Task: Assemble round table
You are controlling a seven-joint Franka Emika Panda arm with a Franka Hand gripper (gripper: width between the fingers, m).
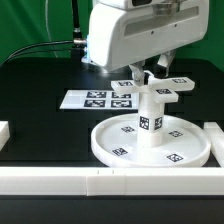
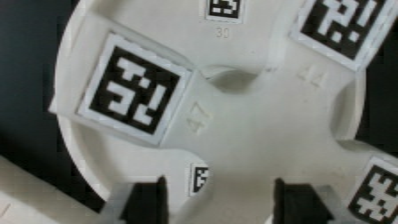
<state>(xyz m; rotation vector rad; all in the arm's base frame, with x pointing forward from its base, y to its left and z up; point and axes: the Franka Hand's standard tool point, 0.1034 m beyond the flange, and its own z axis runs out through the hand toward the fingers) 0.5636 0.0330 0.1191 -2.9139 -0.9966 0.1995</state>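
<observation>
Tagged white disc point(image 2: 231, 100), close up

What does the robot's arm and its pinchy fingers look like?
The arm's end is a chunky, smooth white shell with rounded corners and a grey edge along the bottom. The gripper has two grey fingers, dark in the wrist view, with flat, blocky tips. No stickers show on it, but a black cable does.

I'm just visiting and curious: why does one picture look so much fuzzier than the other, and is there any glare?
Exterior view: fairly sharp and evenly lit; the white disc and post look bright on the black table, with only soft shadows. Wrist view: very close, so the cross piece and its tags look blurred and washed out, and the dark fingers are smeared.
</observation>
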